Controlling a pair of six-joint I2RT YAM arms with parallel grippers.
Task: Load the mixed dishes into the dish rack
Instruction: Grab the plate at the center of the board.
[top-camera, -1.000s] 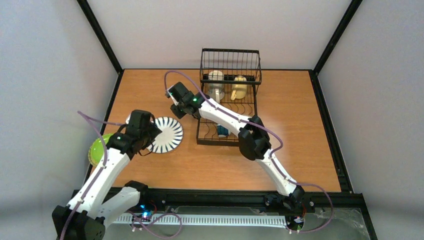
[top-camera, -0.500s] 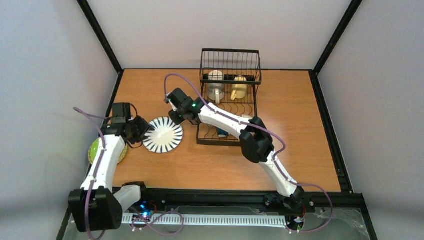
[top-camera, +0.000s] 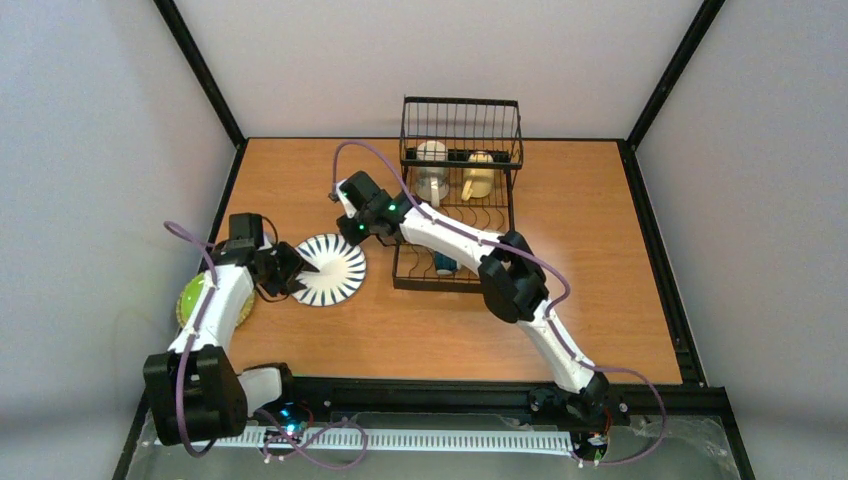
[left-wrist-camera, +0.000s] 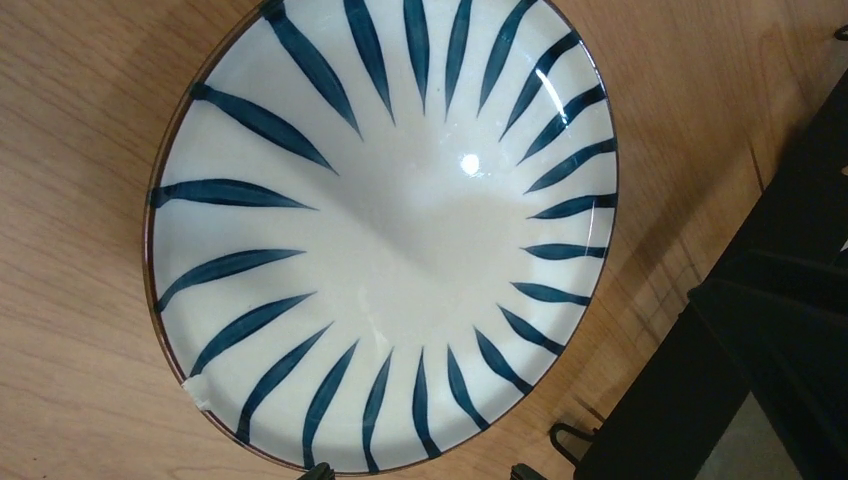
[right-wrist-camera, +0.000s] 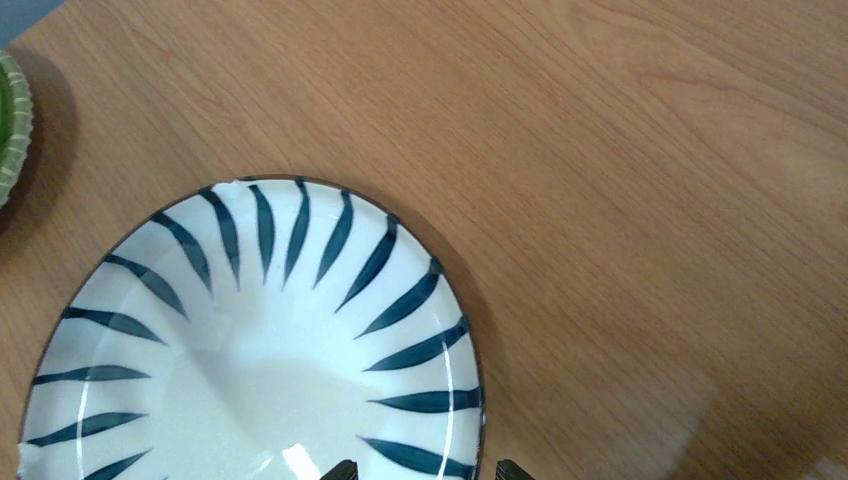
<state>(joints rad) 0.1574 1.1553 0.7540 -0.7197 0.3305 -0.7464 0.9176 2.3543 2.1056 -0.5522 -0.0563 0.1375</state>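
Wooden table (top-camera: 600, 260) with the black-and-white striped plate (top-camera: 335, 272) lying flat on it, left of the dish rack (top-camera: 460, 120) and apart from it, not loaded. Stripes look dark blue up close in the left wrist view (left-wrist-camera: 385, 235) and the right wrist view (right-wrist-camera: 260, 370). Left gripper (top-camera: 303, 268) sits low at the plate's left rim, jaws wide apart, nothing clamped; only its fingertips show at the bottom of its own camera (left-wrist-camera: 418, 472). Right gripper (top-camera: 350, 235) hangs over the plate's far-right rim, jaws also apart, rim visible between the tips (right-wrist-camera: 425, 470), not gripping. Lime-green plate (top-camera: 193, 297) is at the left table edge, partly under the left arm, well clear of the rack; a sliver of it shows in the right wrist view (right-wrist-camera: 8, 130). Cream mug (top-camera: 432, 165) and yellow mug (top-camera: 478, 175) are side by side in the rack's tall basket end. Teal-and-white cup (top-camera: 443, 263) is in the rack's near end, mostly hidden by the right arm.
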